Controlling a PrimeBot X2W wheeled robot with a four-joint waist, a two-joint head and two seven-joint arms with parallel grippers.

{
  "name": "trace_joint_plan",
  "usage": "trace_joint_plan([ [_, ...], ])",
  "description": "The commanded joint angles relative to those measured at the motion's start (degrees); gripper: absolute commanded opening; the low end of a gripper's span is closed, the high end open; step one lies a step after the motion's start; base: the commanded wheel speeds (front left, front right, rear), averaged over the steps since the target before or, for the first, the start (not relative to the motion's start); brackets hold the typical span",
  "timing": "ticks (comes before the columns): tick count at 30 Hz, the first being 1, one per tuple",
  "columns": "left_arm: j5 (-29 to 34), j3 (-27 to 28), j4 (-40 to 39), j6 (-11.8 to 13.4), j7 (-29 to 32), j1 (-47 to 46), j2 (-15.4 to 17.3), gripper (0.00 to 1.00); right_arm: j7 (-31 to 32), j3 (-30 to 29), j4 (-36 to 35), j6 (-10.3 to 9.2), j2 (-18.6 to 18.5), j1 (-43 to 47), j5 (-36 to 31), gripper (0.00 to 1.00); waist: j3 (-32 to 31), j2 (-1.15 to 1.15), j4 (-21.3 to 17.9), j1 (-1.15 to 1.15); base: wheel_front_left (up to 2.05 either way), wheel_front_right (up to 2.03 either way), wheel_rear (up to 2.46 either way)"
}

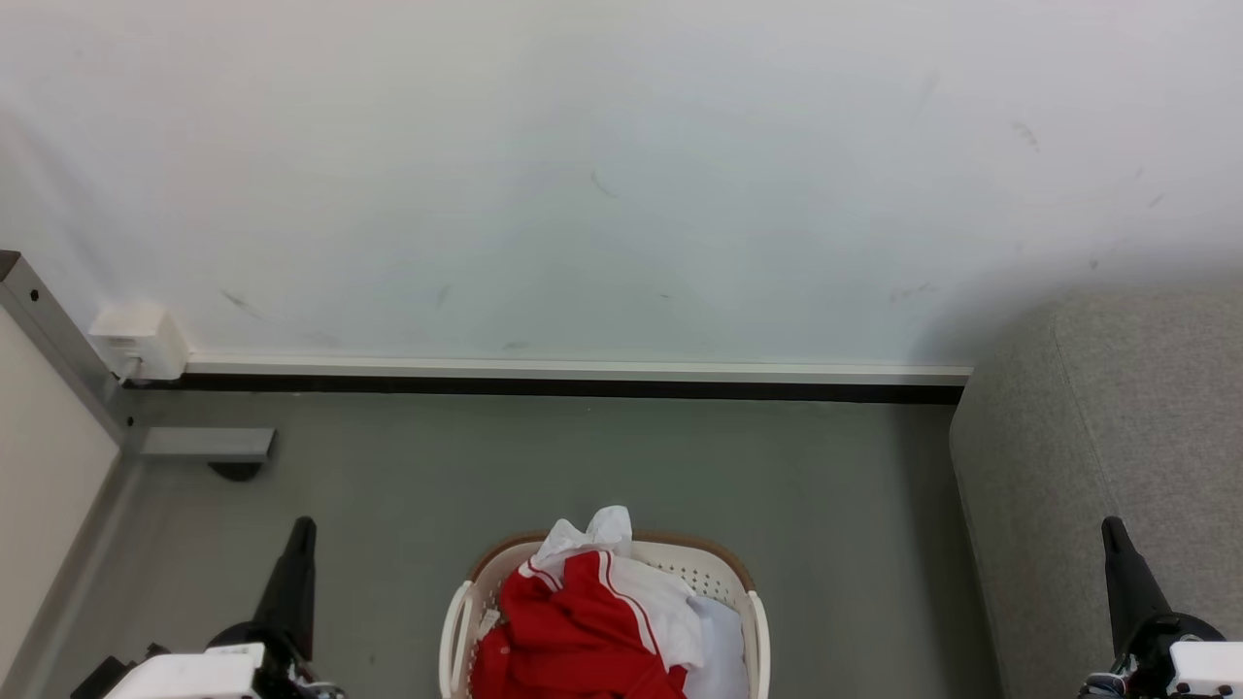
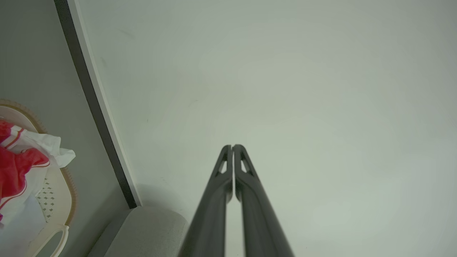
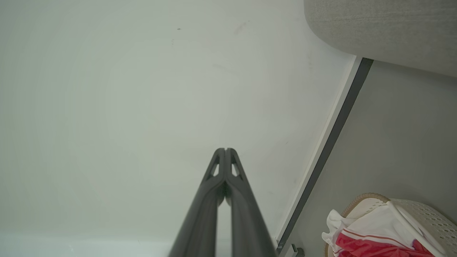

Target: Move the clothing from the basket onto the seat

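**A:** What does your head view give you?

**B:** You see the clothing (image 1: pixel 573 631) heaped in the basket (image 1: pixel 746 582), whose near end is cut off at the bottom edge. The seat (image 1: pixel 1097 437) stands apart on the right, also cropped. The left gripper (image 1: pixel 303 529) and right gripper (image 1: pixel 1110 529) show side-on, so the gap is hard to judge.

**A:** And your left wrist view?

**B:** There the fingers are pressed together, holding nothing.

**A:** And the right wrist view?

**B:** The same, with the basket half out of frame.
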Motion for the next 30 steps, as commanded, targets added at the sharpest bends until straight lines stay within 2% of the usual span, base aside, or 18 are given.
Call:
trace_joint_plan([
  [1, -0.81, 0.14, 0.05, -0.31, 0.06, -0.42, 0.42, 0.0, 0.05, -0.21, 0.17, 0.47, -0.4, -0.76, 0.09, 0.0, 0.0, 0.0, 0.0, 0.0, 0.0, 0.0, 0.0],
  [6, -0.81, 0.14, 0.05, -0.31, 0.06, -0.42, 0.42, 0.0, 0.05, -0.21, 0.17, 0.47, -0.4, -0.76, 0.08, 0.0, 0.0, 0.0, 0.0, 0.0, 0.0, 0.0, 0.0],
  [7, 0.03, -0.01, 0.19, 0.02, -0.02, 0.08, -0.07, 1.0, -0.01, 0.03, 0.16, -0.02, 0.05, 0.11, -0.01, 1.0, 0.0, 0.0, 0.0, 0.0, 0.0, 0.0, 0.0],
  [19, 1.84, -1.78, 0.28, 0.3, -2.94, 1.32, -0.33, 1.0, -2.93, 1.87, -0.19, -0.07, 0.15, 2.04, -3.17, 1.0, -0.04, 0.0, -0.01, 0.0, 0.0, 0.0, 0.0],
  [30, 12.31, -2.87, -1.41, 1.81, -5.82, 1.69, -0.21, 1.0, -5.79, 3.14, -3.45, -0.02, -0.75, 2.69, -18.72, 1.0, -0.03, 0.0, -0.03, 0.0, 0.0, 0.0, 0.0],
])
